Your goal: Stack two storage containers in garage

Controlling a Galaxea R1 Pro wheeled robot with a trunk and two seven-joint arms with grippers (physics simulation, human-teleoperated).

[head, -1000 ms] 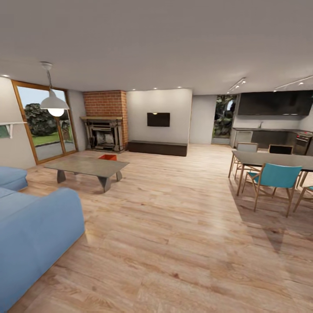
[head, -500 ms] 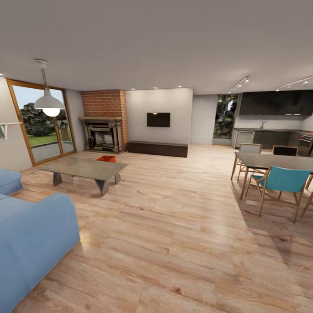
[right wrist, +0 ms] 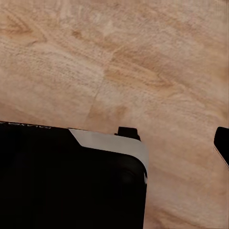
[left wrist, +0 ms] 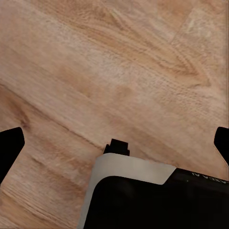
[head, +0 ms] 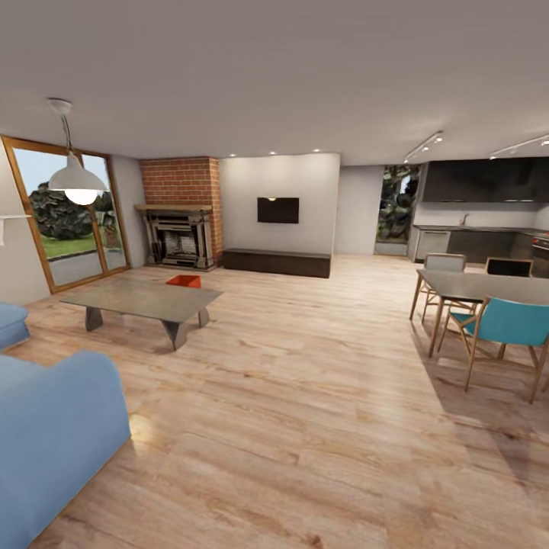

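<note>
Head view: living room with a light wood-plank floor (head: pixel 305 396). Taking the grey coffee table (head: pixel 145 299) as the landmark, one red-orange storage container (head: pixel 184 281) sits on the floor just behind it, between the table and the red-brick fireplace (head: pixel 180 213). Only its top edge shows over the tabletop, and a second container cannot be made out. A blue sofa (head: pixel 53 427) lies on the near side of the table, a white pendant lamp (head: pixel 76 183) hangs above and beyond it, and a black wall TV (head: pixel 277 210) is mounted on the cream wall past the fireplace. Well away from the table, across the open floor, stand a dining table (head: pixel 488 286) and a teal chair (head: pixel 507 324).

Compared with a second ago, the whole picture has spread: sofa and lamp have drifted toward the edge, the dining set toward the opposite one. That is the camera advancing, not the furniture moving. The robot appears to be on its approach, with no container picked up yet.

Left wrist view: bare wood planks below; the left gripper (left wrist: pixel 114 143) has its dark fingertips at opposite edges of the picture, spread wide, holding nothing.

Right wrist view: wood planks again; one fingertip (right wrist: pixel 222 143) of the right gripper shows, so its spread cannot be judged.
</note>
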